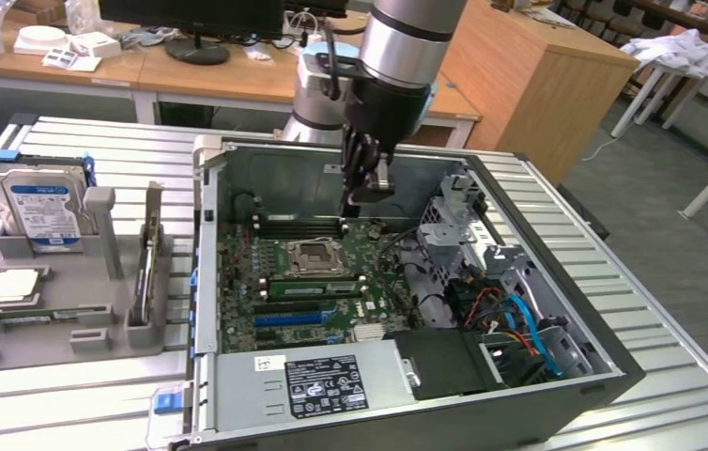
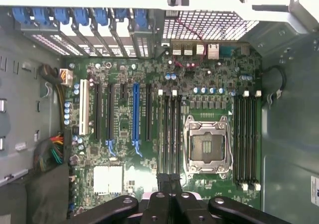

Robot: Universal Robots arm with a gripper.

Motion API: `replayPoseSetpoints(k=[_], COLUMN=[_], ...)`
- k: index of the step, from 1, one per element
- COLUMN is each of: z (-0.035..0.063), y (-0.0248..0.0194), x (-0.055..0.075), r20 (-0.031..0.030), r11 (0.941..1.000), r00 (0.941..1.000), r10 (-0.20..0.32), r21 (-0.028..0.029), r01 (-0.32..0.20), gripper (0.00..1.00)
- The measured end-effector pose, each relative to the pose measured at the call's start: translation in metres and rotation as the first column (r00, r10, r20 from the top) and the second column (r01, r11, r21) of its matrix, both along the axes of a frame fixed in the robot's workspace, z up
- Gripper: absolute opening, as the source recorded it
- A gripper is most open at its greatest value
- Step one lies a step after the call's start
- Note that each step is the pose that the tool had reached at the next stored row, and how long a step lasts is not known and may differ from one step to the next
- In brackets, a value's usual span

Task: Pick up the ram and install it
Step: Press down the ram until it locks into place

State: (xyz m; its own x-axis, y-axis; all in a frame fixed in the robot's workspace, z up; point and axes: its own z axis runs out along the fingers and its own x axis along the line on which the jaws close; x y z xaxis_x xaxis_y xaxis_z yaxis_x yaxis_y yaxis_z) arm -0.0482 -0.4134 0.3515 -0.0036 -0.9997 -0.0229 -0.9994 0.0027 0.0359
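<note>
The gripper (image 1: pixel 351 209), fingers shut together and holding nothing visible, hovers inside the open computer case (image 1: pixel 567 371), above the motherboard's memory slots (image 2: pixel 169 134). The ram itself can be made out. Installation likely needs careful slot alignment.

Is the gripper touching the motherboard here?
Apart. In the exterior view the shut gripper hangs above the motherboard with the case's far wall visible beneath its tips.

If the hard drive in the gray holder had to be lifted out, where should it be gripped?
The hard drive stands upright in the gray holder, lower part sunk in its slot, so probably grip the exposed top edge from above, pinching its flat faces.
</note>
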Motion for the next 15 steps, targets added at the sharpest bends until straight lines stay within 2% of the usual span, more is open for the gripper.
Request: replayPoseSetpoints(k=[15], z=[0.0], y=[0.0], x=[-0.02], r20=[0.0], r11=[1.0], r00=[1.0], r10=[0.001], r21=[-0.0001], r01=[-0.001], gripper=[0.11])
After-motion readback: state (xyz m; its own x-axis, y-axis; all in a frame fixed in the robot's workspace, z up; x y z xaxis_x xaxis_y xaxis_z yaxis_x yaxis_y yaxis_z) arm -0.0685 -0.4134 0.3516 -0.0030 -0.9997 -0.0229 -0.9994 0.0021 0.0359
